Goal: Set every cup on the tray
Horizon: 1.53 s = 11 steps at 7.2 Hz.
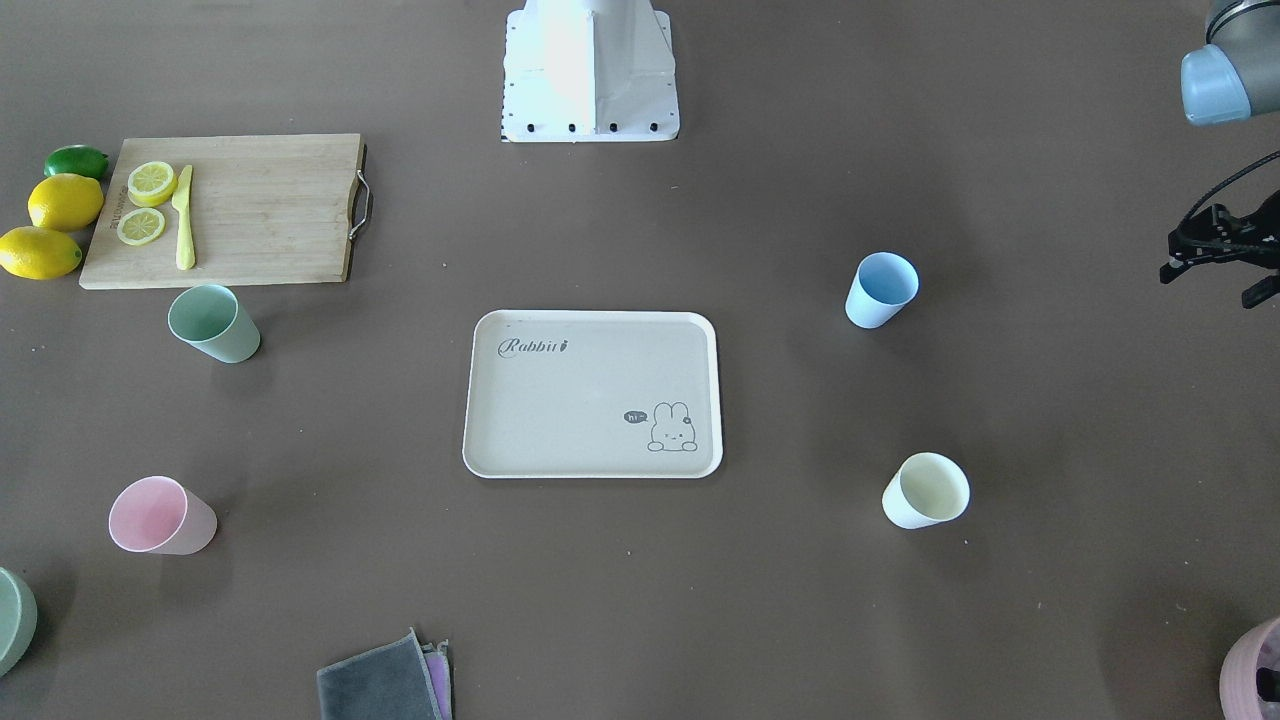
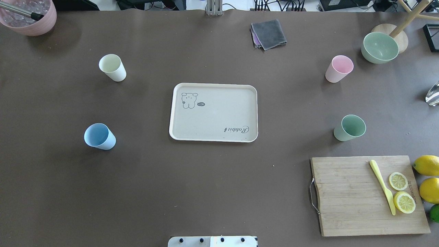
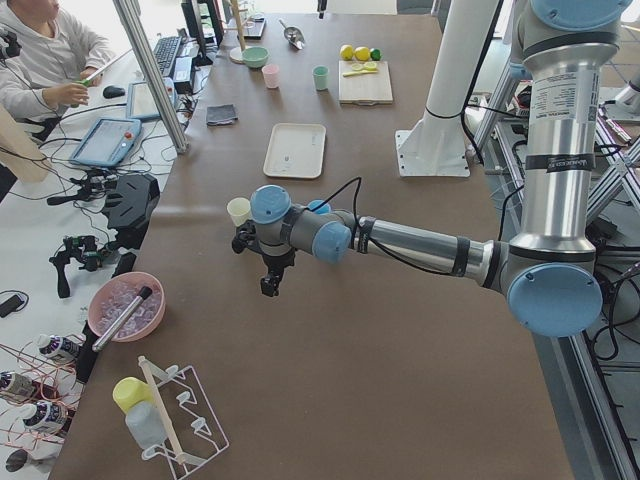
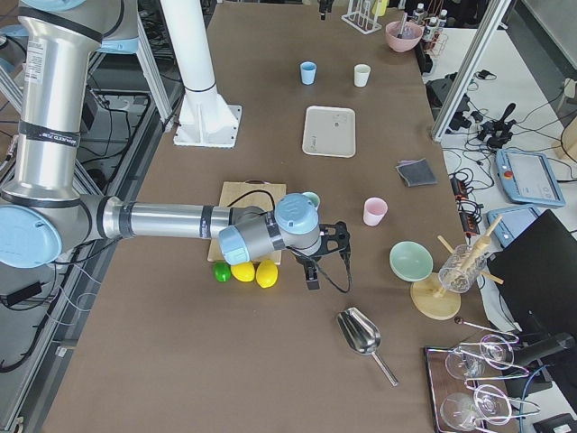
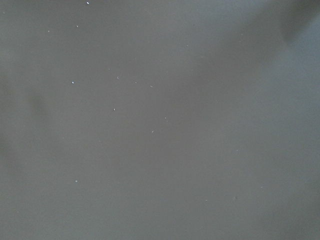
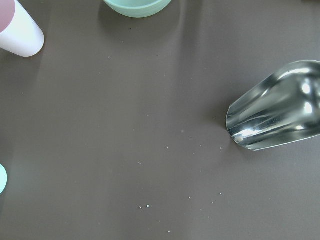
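Four cups: all are standing upright, mouths up, on the brown table; none is sitting on the tray yet.
Left gripper: is hanging above the table's left end, outboard of both left-hand cups. Its fingers are spread, and its wrist camera is showing only tabletop.
Cream cup: is standing left of the tray, toward the far edge.
Blue cup: is standing left of the tray, toward the robot's side, well apart from the cream one.
Tray: is lying flat at the table's middle, its long axis running left to right, so each short end is facing one pair of cups.
Pink cup: is standing right of the tray on the far side, near the green bowl.
Green cup: is standing right of the tray, near the cutting board.
Right gripper: is hovering over the table's right end, near the metal scoop; it is open.
Coming move: the left gripper is sitting nearer the cream and blue cups, the right gripper nearer the pink and green. Each cup is lying inboard of its gripper, toward the tray, so an inward reach is probably being called for.
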Tool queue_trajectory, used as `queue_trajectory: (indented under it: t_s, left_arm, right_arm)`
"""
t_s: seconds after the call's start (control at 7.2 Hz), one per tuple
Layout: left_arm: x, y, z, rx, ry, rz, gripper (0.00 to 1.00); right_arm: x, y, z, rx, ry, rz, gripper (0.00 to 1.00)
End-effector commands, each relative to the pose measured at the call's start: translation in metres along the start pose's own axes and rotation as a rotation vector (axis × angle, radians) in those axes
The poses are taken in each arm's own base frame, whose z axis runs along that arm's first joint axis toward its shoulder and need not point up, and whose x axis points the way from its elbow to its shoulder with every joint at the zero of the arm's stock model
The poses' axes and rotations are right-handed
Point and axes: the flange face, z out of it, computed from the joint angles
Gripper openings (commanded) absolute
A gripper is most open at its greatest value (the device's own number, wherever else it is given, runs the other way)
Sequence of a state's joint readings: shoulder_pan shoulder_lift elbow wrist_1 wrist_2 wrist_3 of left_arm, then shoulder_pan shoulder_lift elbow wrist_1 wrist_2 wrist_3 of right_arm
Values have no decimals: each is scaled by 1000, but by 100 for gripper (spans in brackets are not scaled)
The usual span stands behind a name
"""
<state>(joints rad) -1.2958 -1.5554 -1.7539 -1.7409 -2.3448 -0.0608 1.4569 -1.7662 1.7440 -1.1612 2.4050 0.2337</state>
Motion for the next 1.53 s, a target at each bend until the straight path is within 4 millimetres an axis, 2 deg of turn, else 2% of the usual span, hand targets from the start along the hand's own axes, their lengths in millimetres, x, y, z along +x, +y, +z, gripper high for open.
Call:
queue_trajectory:
  t_s: [0.0,0.42,0.56,0.83,1.25,1.39]
  left_arm:
    - [5,-1,-4,8,6,8,98]
    - [11,-5,-10,27,3,26,98]
    - [8,-5,-7,35,5,34,98]
    - [14,-2,-17,55,7,49,98]
    - [18,-4,-20,80,6,69,98]
    - [17,-5,-20,80,6,69,98]
  right_arm:
    - [-13,-6,10,-18,-8,25,100]
    - [-28,-9,18,-24,-22,39,100]
    - [-44,-16,25,-35,-30,67,100]
    - [-86,-33,42,-63,-56,99,100]
    - [-187,-56,72,-99,-89,162,100]
    - [-213,-52,93,-107,-62,176,100]
